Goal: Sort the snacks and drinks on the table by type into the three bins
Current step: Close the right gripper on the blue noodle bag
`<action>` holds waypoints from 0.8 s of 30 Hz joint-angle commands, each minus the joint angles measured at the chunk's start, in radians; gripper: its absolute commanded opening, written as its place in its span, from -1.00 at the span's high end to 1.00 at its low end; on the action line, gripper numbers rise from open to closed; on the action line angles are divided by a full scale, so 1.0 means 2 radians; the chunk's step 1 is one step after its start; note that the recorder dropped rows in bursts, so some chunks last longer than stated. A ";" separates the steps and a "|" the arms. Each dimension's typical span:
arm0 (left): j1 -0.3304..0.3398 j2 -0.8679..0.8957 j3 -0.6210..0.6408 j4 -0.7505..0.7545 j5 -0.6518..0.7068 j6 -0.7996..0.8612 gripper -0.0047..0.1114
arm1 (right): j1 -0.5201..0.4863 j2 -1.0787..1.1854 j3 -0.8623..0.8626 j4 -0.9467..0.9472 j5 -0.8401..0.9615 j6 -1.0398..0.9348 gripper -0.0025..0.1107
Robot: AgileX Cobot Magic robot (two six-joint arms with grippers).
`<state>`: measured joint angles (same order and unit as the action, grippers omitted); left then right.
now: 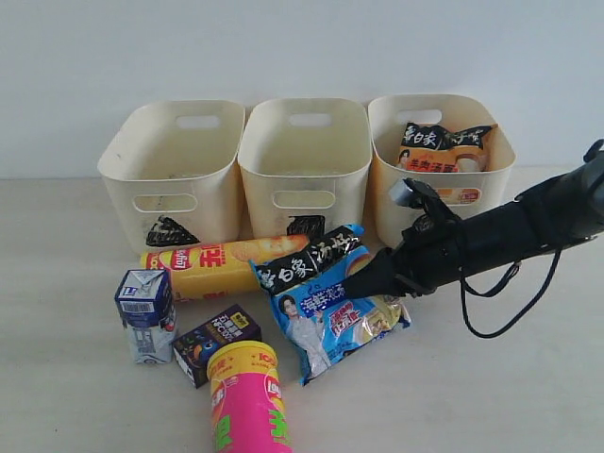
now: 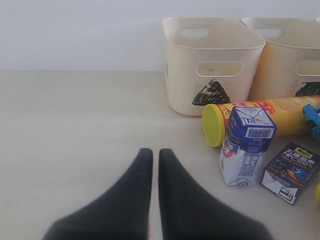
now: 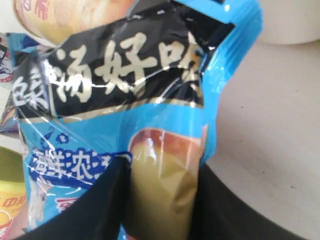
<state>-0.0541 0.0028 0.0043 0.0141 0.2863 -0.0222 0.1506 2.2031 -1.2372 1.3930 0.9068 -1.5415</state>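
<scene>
Blue noodle pkt [image 1: 330,302] lies on the surface [image 1: 75,377] against the end of the yellow-orange chip tube [image 1: 222,264] w/ our right fingers [image 3: 85,210] clamped on its edge, left fingers [image 2: 130,200] nearly together, holding nothing.

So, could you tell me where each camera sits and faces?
Exterior: off the arms, facing the bins across the table; right arm shows.
Left wrist: low over the table, facing triangle bin and carton; left end effector shows, shut.
Right wrist: close on the blue packet, right end effector clamping it.
Shared: exterior and right wrist see that packet.
</scene>
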 commanded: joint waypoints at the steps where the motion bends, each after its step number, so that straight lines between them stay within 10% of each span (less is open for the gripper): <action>1: 0.001 -0.001 -0.002 -0.003 -0.001 -0.003 0.84 | -0.001 -0.001 -0.002 -0.012 -0.015 -0.002 0.94; 24: 0.001 -0.001 -0.002 -0.003 -0.001 -0.003 0.84 | -0.001 -0.141 -0.002 -0.099 0.002 0.111 0.96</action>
<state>-0.0541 0.0028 0.0043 0.0141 0.2863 -0.0222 0.1506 1.9495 -1.2372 1.1980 0.8808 -1.3359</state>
